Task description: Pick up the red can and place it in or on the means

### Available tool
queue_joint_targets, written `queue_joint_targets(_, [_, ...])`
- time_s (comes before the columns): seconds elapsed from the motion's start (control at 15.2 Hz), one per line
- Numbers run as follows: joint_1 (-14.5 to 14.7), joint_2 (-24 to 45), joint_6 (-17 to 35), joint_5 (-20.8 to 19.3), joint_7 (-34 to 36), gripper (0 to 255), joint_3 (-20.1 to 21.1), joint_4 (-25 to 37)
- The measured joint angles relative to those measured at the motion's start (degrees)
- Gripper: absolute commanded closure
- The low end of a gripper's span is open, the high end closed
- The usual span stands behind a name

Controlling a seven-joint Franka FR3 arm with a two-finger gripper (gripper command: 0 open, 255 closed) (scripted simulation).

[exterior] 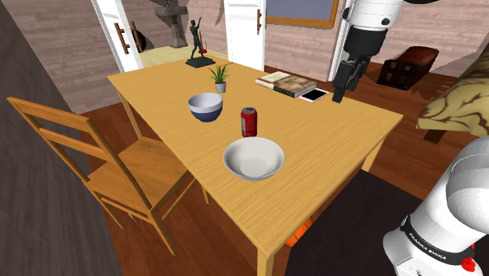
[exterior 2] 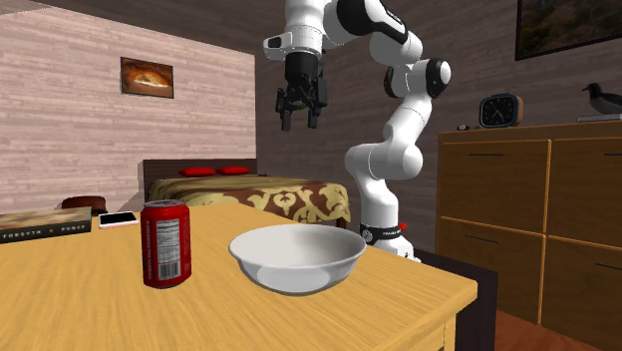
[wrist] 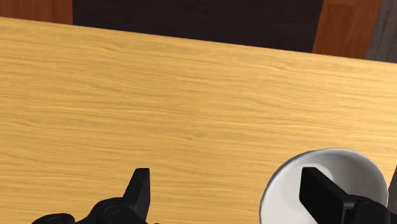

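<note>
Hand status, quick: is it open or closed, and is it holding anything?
The hand is open, holding nothing; the red can stands on the table.

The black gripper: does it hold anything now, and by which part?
Nothing is held. The gripper hangs open above the wooden table, fingers apart, and the red can stands apart from it beside the white bowl.

Can at the middle of the table, between near bowl and far bowl; plant, books and phone farther back, statuette at the far corner
</note>
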Motion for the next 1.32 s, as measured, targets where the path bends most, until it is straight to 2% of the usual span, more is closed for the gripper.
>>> queue_joint_targets(0.2, [0.18, 2.60, 1.72, 0.22, 0.20, 0, 0.36, 0.66])
queue_joint_targets(0.59, [0.71, 16.43, 8.94, 0.68, 0.85, 0, 1.73, 6.31])
queue_joint_targets(0.99, [1.11, 29.99, 13.66, 0.54, 1.53, 0, 2.95, 14.17])
queue_joint_targets(1.32, [1.66, 42.30, 15.84, -0.17, 2.76, 0, 4.17, 23.47])
